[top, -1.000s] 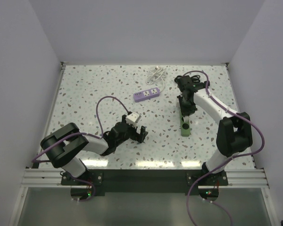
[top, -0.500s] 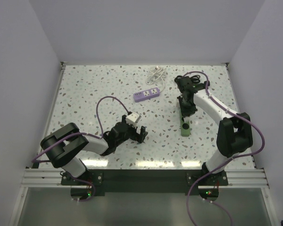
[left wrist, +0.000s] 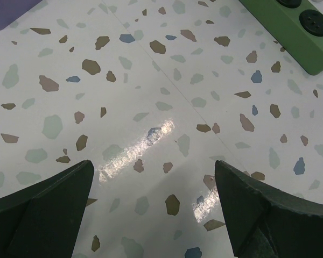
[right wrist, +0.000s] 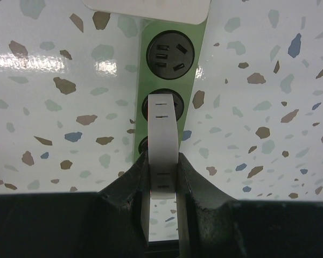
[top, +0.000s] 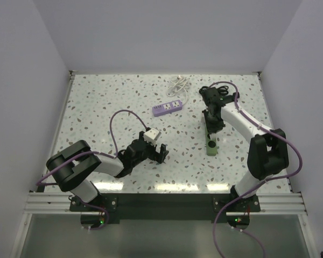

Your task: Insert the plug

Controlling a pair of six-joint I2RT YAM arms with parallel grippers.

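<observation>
Here the right pincer (right wrist: 162, 164) is closed on the white plug (right wrist: 162, 129), which sticks out ahead of its fingers, over the green socket strip (right wrist: 172, 75) (at the middle socket). The left pincer (left wrist: 153, 174) stands wide open, low over the speckled table (left wrist: 151, 80).

High overview; wrist close-ups sharing green strip (top: 211, 149)

Mine: left arm (top: 109, 165) and right arm (top: 242, 119), white links, black joints; purple cables (top: 110, 129); matte black wedge jaws.
</observation>
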